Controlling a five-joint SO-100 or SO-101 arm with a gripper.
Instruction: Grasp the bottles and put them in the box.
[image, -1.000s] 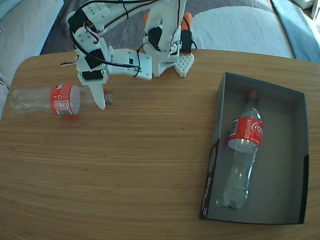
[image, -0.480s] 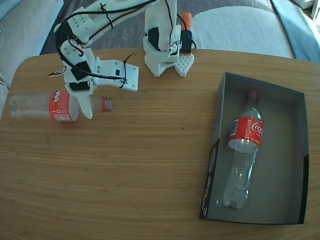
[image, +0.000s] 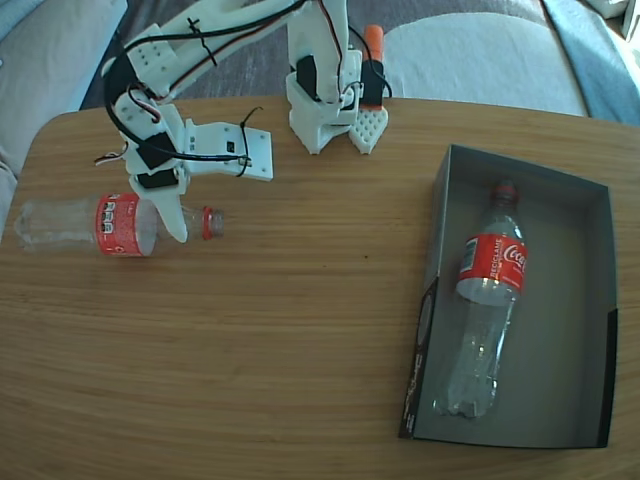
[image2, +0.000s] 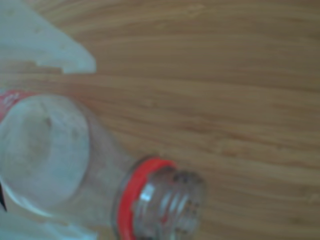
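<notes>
Gripper (image: 172, 222) now straddles the left bottle (image: 110, 223), jaws not yet closed.
It moved from neck to shoulder; other bottle (image: 487, 305) lies in box (image: 596, 300).

Capless bottle (image2: 75, 170) lies beside white tool finger (image2: 50, 45).

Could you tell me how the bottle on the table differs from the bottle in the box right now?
The bottle on the table lies crosswise in the fixed view, neck to the right; the bottle in the box lies with its neck toward the far wall. The gripper is down over the first, while the second lies alone. Both are clear with red labels and neck rings.
</notes>
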